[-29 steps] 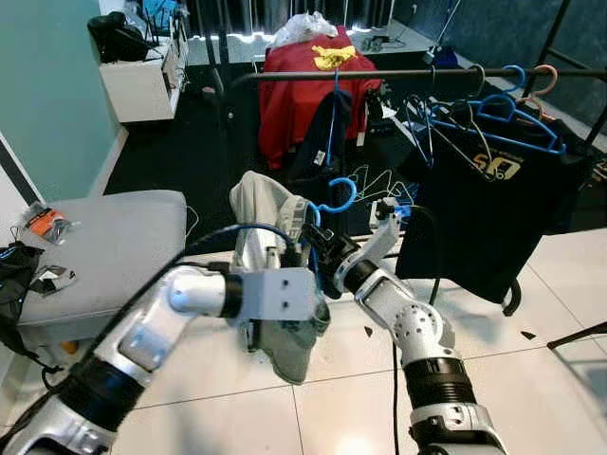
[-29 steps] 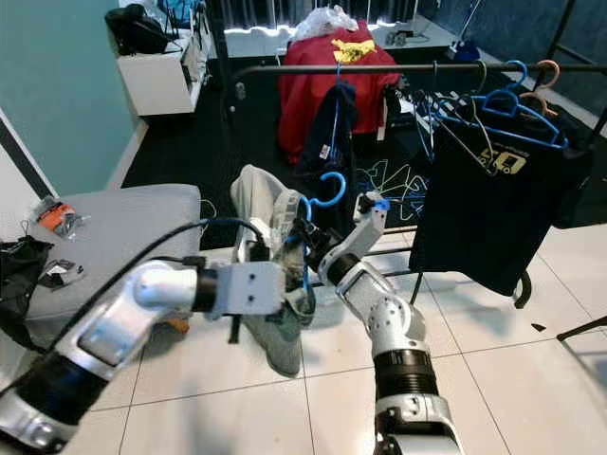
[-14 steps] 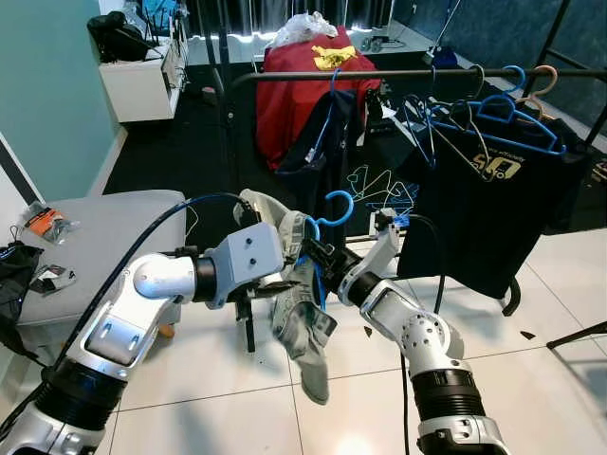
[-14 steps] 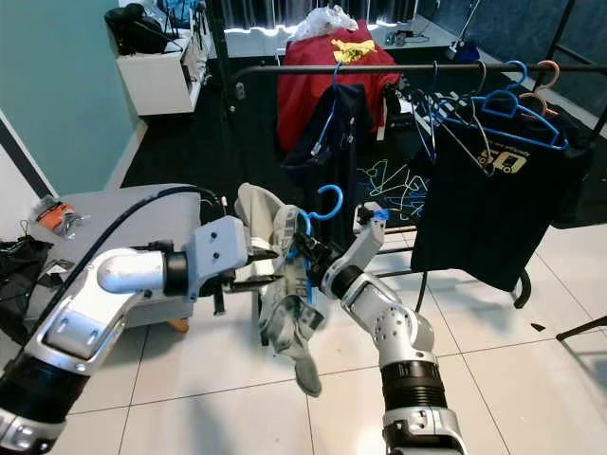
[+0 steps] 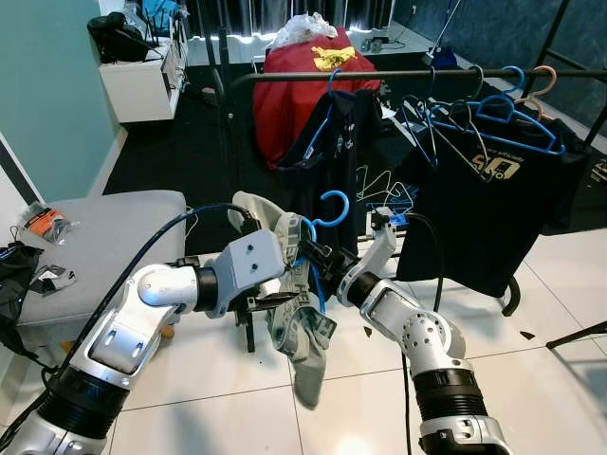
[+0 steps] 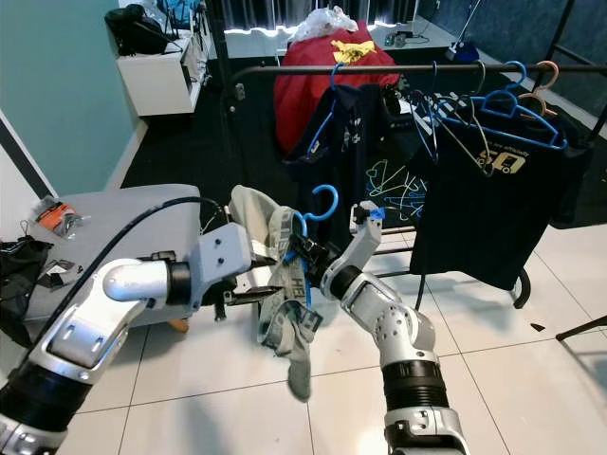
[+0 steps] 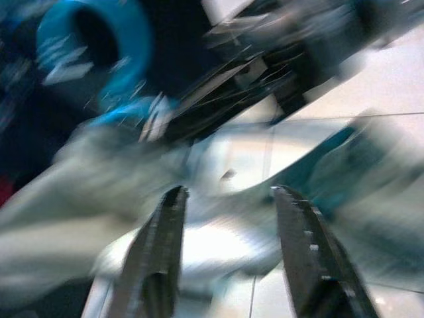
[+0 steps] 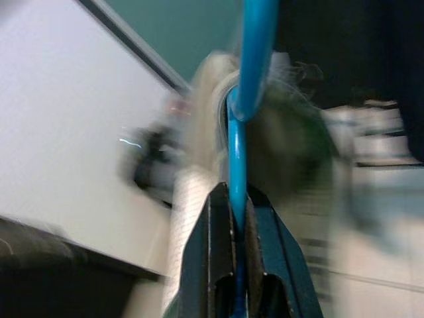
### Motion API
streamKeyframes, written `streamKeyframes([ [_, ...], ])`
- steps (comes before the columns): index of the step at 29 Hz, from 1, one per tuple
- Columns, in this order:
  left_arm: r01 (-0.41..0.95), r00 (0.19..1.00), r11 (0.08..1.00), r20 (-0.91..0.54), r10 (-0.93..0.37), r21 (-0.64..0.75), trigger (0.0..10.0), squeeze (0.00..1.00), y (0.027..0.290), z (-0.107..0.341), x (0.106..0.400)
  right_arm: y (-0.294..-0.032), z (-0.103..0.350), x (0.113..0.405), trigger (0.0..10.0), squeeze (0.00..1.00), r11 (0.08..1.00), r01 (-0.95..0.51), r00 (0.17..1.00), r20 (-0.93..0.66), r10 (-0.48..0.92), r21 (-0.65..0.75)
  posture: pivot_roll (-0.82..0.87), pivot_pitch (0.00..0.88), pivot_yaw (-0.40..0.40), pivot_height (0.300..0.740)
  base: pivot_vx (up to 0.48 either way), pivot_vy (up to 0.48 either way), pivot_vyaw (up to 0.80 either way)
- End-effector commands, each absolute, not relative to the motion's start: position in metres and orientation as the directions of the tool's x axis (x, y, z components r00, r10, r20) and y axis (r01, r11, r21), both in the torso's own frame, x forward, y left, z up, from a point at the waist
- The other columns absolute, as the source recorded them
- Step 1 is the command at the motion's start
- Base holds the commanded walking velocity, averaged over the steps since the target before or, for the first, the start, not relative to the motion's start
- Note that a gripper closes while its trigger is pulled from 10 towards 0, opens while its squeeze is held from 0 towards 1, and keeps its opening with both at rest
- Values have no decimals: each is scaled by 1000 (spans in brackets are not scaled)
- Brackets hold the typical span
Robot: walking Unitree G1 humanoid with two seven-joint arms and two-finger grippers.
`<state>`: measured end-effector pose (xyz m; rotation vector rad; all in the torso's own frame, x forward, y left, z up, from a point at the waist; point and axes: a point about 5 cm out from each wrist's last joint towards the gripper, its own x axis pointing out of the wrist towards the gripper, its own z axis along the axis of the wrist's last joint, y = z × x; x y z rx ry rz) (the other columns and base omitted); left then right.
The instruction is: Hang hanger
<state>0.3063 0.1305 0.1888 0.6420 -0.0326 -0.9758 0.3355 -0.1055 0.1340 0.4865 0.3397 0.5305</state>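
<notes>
At the far left a grey upholstered bench [image 5: 114, 237] stood against the teal wall, with small packets lying on its near end. Next to it the left claw [image 5: 282, 296] reached in from the robot's left, its two black fingers [image 7: 161, 248] spread apart and holding nothing, their tips just beside the hanging cloth. That cloth, a pale grey-green garment [image 5: 302, 332], drooped from the blue plastic hanger [image 5: 320, 227] toward the white tiled floor [image 5: 237, 398]. The right claw [image 5: 311, 256] was clamped tight on the hanger's thin blue stem just under the hook, holding it up in front of the black metal clothes rail [image 5: 379, 74]. Farther right, a dark T-shirt with a printed chest [image 5: 484, 209] hung from the rail on another blue hanger.
</notes>
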Motion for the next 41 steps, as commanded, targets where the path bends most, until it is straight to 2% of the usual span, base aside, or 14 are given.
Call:
streamKeyframes([
  [1, 734, 642, 475, -266, -719, 486, 10000, 1000, 142, 181, 310, -113, 119, 334, 10000, 0, 853, -380, 828, -280, 486, 358, 38, 31, 2, 740, 0, 0, 0],
  [2, 734, 642, 475, -266, -719, 486, 10000, 1000, 142, 181, 310, -113, 119, 334, 10000, 0, 853, -380, 828, -280, 486, 358, 38, 31, 2, 740, 0, 0, 0],
  [3, 699, 700, 580, -236, -674, 418, 10000, 0, 148, 173, 312, -128, 113, 336, 10000, 0, 921, -339, 863, -328, 385, 190, 36, 31, 6, 740, 0, 0, 0],
  [5, 595, 804, 763, -218, -554, 252, 10000, 0, 157, 147, 310, -148, 123, 339, 10000, 0, 958, -286, 928, -254, 272, -22, 21, 45, 7, 740, 0, 0, 0],
  [7, 595, 804, 763, -218, -554, 252, 10000, 0, 157, 147, 310, -148, 123, 339, 10000, 0, 958, -286, 928, -254, 272, -22, 21, 45, 7, 740, 0, 0, 0],
  [9, 537, 840, 821, -215, -498, 193, 10000, 0, 160, 138, 308, -152, 131, 339, 10000, 0, 959, -274, 946, -200, 256, -68, 20, 45, 7, 740, 0, 0, 0],
  [10, 443, 890, 887, -182, -417, 132, 10000, 0, 163, 131, 306, -154, 143, 338, 10000, 0, 962, -265, 960, -108, 257, -62, 19, 50, -6, 740, 0, 0, 0],
  [12, 443, 890, 887, -182, -417, 132, 10000, 0, 163, 131, 306, -154, 143, 338, 10000, 0, 962, -265, 960, -108, 257, -62, 19, 50, -6, 740, 0, 0, 0],
  [14, 361, 925, 931, -146, -351, 49, 10000, 0, 165, 127, 305, -154, 152, 337, 10000, 0, 964, -264, 964, -46, 262, -35, 19, 51, -10, 740, 0, 0, 0],
  [15, 248, 965, 965, -65, -254, -82, 10000, 0, 164, 128, 301, -146, 162, 334, 10000, 0, 945, -327, 945, 9, 327, -15, 11, 50, -12, 740, 0, 0, 0],
  [19, 242, 966, 964, -61, -249, -112, 10000, 0, 159, 129, 299, -138, 164, 333, 10000, 0, 921, -389, 921, 18, 389, 16, 13, 48, -19, 740, 0, 0, 0],
  [26, 177, 980, 984, -89, -178, -16, 10000, 0, 159, 129, 298, -119, 158, 331, 10000, 0, 872, -472, 879, 3, 476, 126, 26, 36, -24, 740, 0, 0, 0],
  [29, 156, 983, 988, -102, -155, -1, 10000, 0, 162, 128, 299, -120, 141, 332, 10000, 0, 902, -421, 899, -90, 429, 99, 34, 26, -14, 740, 0, 0, 0],
  [41, 128, 987, 992, -101, -127, -3, 10000, 0, 162, 132, 304, -116, 126, 329, 10000, 0, 918, -385, 910, -126, 395, 95, 61, 42, -8, 740, 0, 0, 0],
])
